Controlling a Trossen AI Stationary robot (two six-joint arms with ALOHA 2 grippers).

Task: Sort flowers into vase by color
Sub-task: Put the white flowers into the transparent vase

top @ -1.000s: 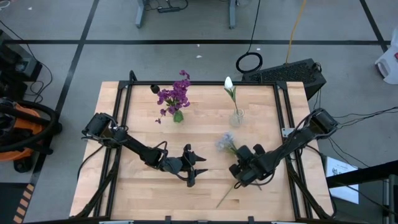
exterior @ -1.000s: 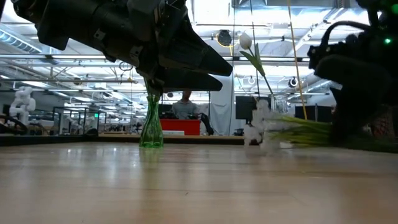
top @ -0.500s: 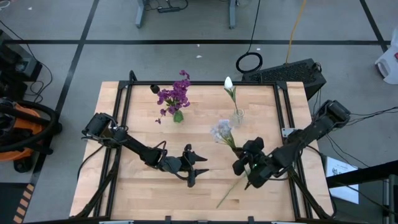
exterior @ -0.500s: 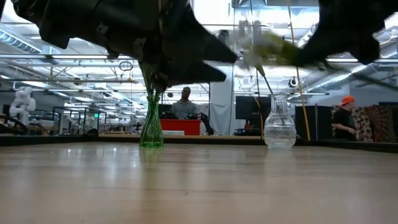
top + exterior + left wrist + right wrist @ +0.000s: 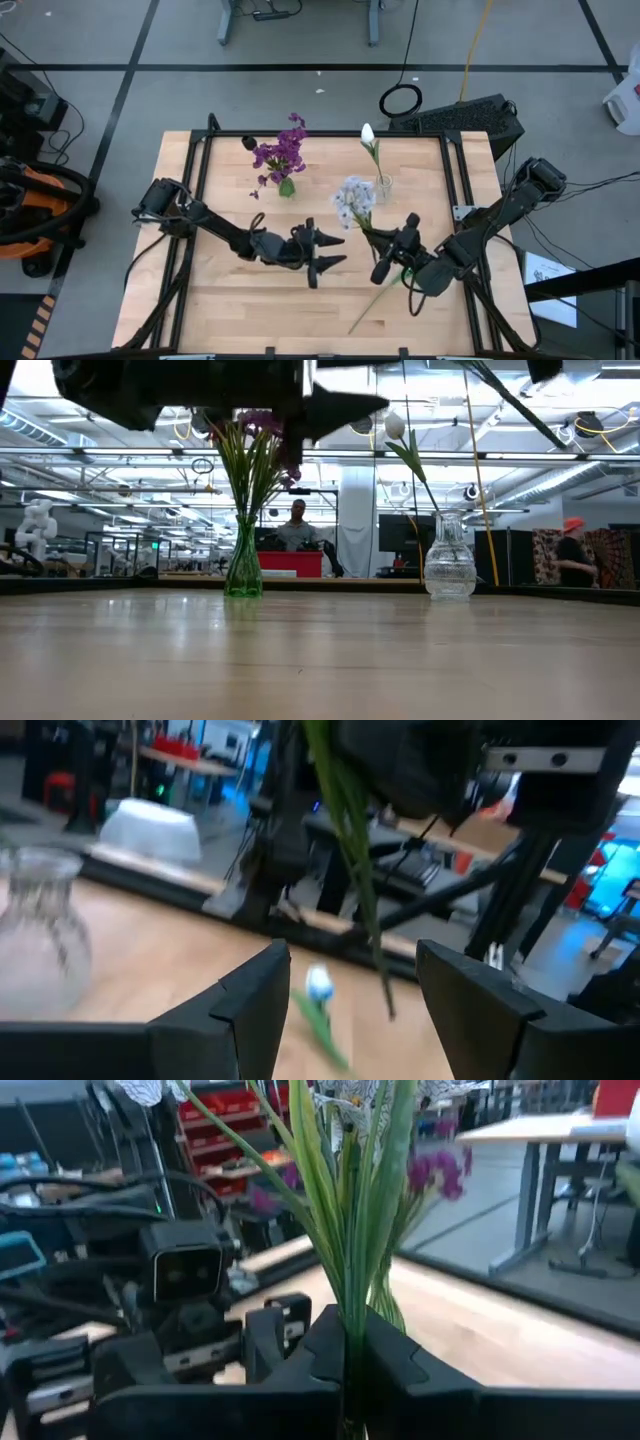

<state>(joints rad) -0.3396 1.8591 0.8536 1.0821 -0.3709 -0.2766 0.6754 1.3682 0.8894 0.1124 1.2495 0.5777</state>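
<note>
My right gripper (image 5: 392, 258) is right of the table's middle, shut on a pale grey-lilac flower (image 5: 353, 198) that is lifted off the table. Its blossom (image 5: 350, 1092) stands above the fingers. Its green stem (image 5: 520, 408) hangs slanting below them. My left gripper (image 5: 335, 251) hovers open to the left of it, fingers level and pointing at the stem (image 5: 350, 840), with nothing between them. At the far side, purple flowers (image 5: 280, 152) stand in a green vase (image 5: 243, 565), and a white bud (image 5: 367, 133) stands in a clear vase (image 5: 449, 568). My right gripper pinches the pale flower's bunch of green stems and leaves (image 5: 350, 1335) between its two fingers, below the blossom. The fingers lie level, coming from the table's right side, across the stem. The flower is clear of the table, blossom up and tilted toward the far left, lower end free.
Another thin green stem (image 5: 365, 312) lies on the table toward the near edge, under my right arm. The left wrist view shows a small white bud (image 5: 318, 985) on the wood there. Black rails (image 5: 200, 200) run along the table's sides.
My right gripper has risen from the table with the pale flower and tipped from pointing down to level. The flower went from lying on the wood to blossom-up and clear of it. My left gripper has risen a little, tipped up to level and shifted toward the right, staying open.
</note>
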